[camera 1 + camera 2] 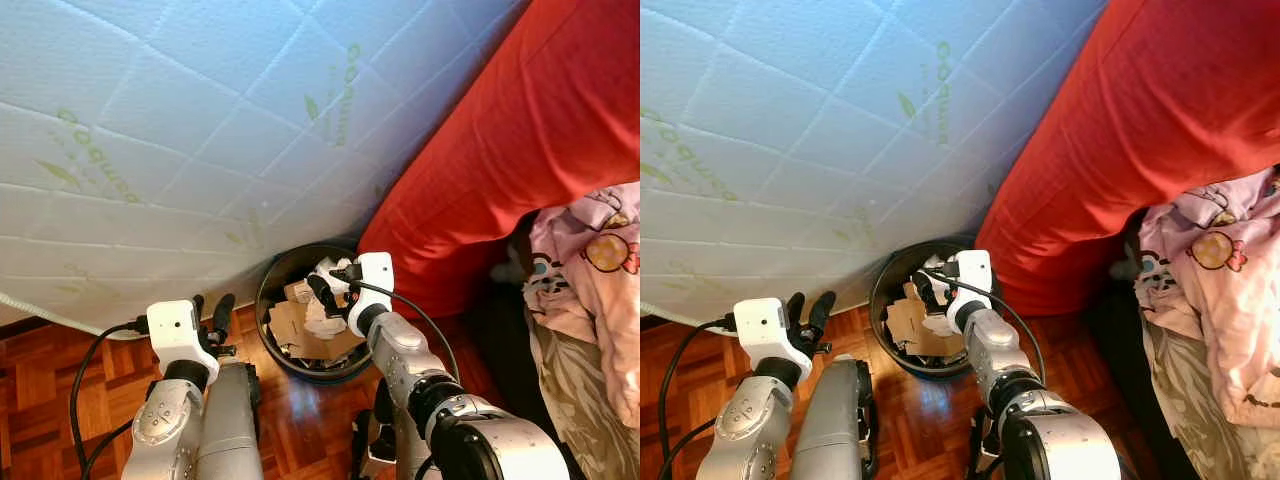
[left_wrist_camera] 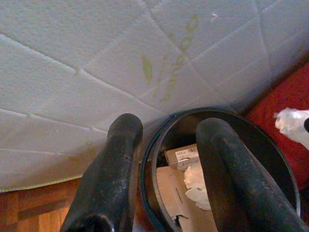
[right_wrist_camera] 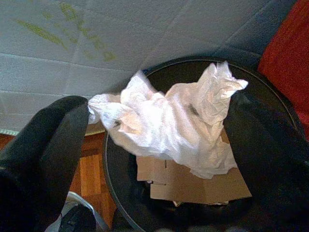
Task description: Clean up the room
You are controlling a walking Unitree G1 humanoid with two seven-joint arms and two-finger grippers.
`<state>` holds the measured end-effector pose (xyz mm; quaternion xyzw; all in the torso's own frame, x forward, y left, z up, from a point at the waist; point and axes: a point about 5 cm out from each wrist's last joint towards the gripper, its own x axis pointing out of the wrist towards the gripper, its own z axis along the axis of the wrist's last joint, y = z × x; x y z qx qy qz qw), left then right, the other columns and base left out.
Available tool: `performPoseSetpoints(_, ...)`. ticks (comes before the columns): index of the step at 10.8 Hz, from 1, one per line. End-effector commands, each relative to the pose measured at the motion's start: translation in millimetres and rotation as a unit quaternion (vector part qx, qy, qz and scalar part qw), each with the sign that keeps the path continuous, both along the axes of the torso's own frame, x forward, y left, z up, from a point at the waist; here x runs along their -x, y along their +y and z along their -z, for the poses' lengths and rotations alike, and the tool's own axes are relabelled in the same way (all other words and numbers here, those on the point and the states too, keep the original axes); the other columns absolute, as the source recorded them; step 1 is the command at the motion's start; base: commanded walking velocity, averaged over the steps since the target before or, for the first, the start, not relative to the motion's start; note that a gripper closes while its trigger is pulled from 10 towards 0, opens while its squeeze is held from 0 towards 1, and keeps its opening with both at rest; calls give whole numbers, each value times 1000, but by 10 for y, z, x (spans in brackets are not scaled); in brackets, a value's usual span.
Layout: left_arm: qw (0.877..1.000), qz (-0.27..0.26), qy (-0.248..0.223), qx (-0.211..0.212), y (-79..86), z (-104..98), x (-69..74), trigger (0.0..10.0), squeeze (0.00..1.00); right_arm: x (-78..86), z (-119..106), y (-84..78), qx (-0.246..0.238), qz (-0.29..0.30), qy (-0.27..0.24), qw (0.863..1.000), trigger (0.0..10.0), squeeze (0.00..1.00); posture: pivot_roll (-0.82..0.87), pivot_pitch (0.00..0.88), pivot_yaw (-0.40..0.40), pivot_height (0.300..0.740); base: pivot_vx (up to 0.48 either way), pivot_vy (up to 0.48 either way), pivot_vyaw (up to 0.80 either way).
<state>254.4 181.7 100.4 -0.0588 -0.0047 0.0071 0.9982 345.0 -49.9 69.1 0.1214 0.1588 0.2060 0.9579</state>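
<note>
My right gripper (image 3: pixel 159 130) is clamped on a crumpled white tissue, held over the black bin; the bin sits on parquet at twelve o'clock from me, against a white mattress (image 1: pixel 180 130), cardboard (image 3: pixel 193 186) inside; my left gripper (image 1: pixel 211 312) hangs at its nine o'clock, fingers apart; a red cover (image 1: pixel 510 150) lies at two o'clock.
</note>
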Motion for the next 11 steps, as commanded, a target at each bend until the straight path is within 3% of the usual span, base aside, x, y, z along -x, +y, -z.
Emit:
performPoseSetpoints(1, 1000, 2, 18, 4, -10, 72, 60, 10000, 0, 84, 127, 6, 14, -10, 21, 1000, 10000, 0, 249, 379, -81, 622, 0, 0, 0)
performPoseSetpoints(6, 1000, 1, 21, 4, -4, 84, 76, 10000, 0, 92, 167, -63, 33, 2, 23, 999, 10000, 0, 245, 385, -79, 622, 0, 0, 0)
performPoseSetpoints(9, 1000, 1, 22, 4, -4, 81, 92, 10000, 0, 107, 191, -90, 43, -12, 22, 999, 10000, 0, 246, 395, -77, 585, 0, 0, 0)
performPoseSetpoints(11, 1000, -1, 22, 4, 0, 79, 112, 10000, 0, 118, 212, -88, 60, -21, 27, 998, 10000, 0, 251, 403, -78, 585, 0, 0, 0)
